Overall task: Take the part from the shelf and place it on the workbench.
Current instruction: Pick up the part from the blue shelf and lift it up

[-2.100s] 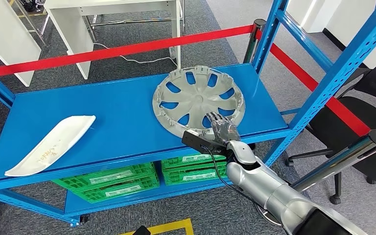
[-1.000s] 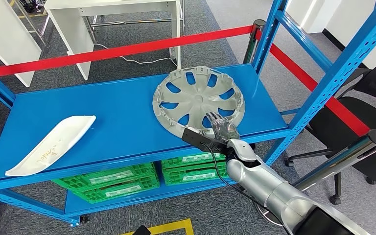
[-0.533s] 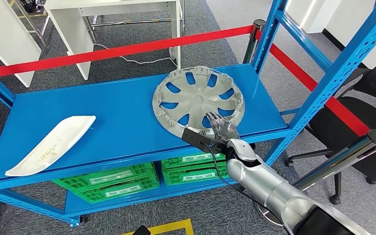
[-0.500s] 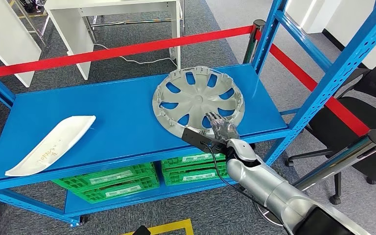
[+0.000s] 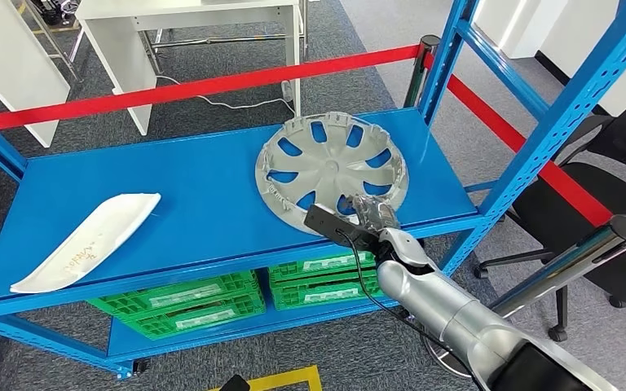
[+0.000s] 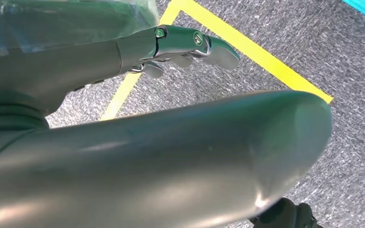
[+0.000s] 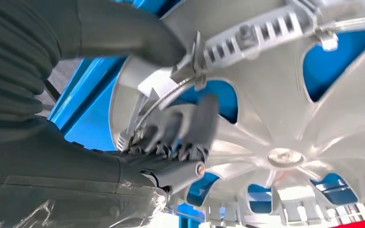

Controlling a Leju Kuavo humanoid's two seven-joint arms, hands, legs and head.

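Wheel cover [image 5: 332, 165], silver-grey and spoked, lies inner face up at the right end of the blue shelf [image 5: 187, 204], its near rim at the shelf's front edge. My right hand [image 5: 372, 213] is clamped on that near rim: in the right wrist view the thumb [image 7: 123, 35] presses one side of the rim wall while the darker fingers [image 7: 195, 118] hook through a spoke opening on the other. The far side of the cover appears still flat on the shelf, though I judge this rather than see it plainly.

To lift well, I judge that the hold should sit on the ribbed rim, not on the thin wire retaining ring [image 7: 171, 92] beside my fingers, which could spring loose. The disc is broad and held at one edge, so it will tend to droop; a slow, level lift, drawn toward me clear of the blue upright [image 5: 538, 122], seems safest.

My left hand [image 6: 190, 45] hangs over grey carpet [image 6: 285, 38] crossed by a yellow floor line; its fingers are open and nearly straight and it holds nothing.

Writing: a white tray-shaped part [image 5: 85, 240] at the shelf's left end bears faint yellowish marks, too small to read. Green crates [image 5: 187, 301] below carry pale labels, also illegible.
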